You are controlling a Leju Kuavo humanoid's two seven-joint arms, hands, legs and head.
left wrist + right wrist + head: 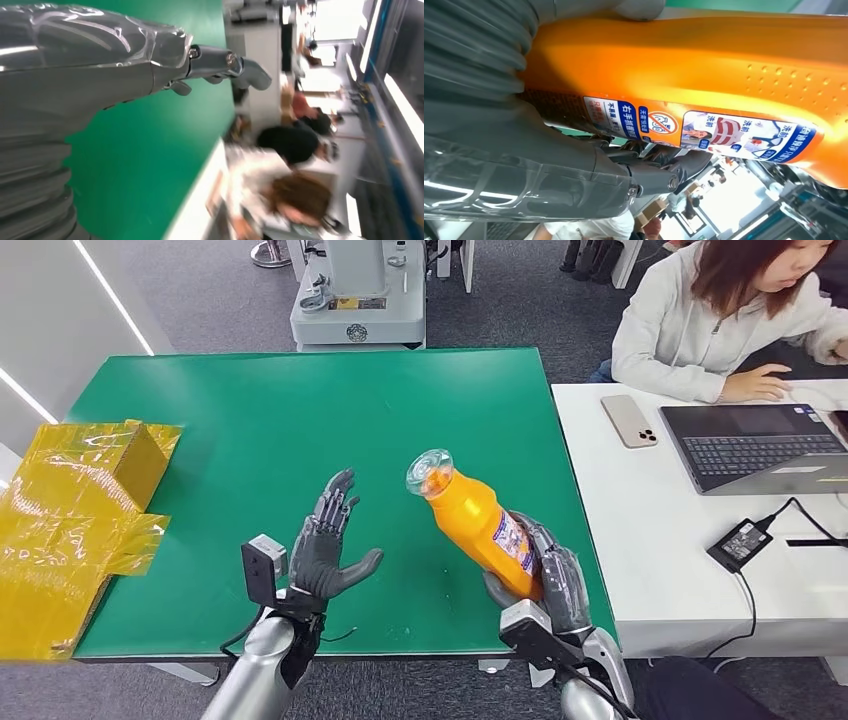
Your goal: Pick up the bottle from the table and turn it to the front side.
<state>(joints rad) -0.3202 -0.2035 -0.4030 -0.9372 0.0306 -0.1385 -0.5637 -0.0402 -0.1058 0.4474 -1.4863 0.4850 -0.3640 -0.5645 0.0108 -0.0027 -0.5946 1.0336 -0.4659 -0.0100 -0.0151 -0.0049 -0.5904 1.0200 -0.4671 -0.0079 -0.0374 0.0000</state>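
Closest to me, well above the near edge of the table (200,390), my left hand (328,545) hangs spread, palm turned inward, holding nothing. To its right, my right hand (548,585) grips the bottle (480,525) by its base, lifted clear of the table. Its long axis tilts up and leftward, cap end toward my left hand, near it but apart. I judge its label (704,130) still needs turning forward, and my left hand is placed to help.

Orange bottle (479,523) with clear cap, tilted above green table (300,420).
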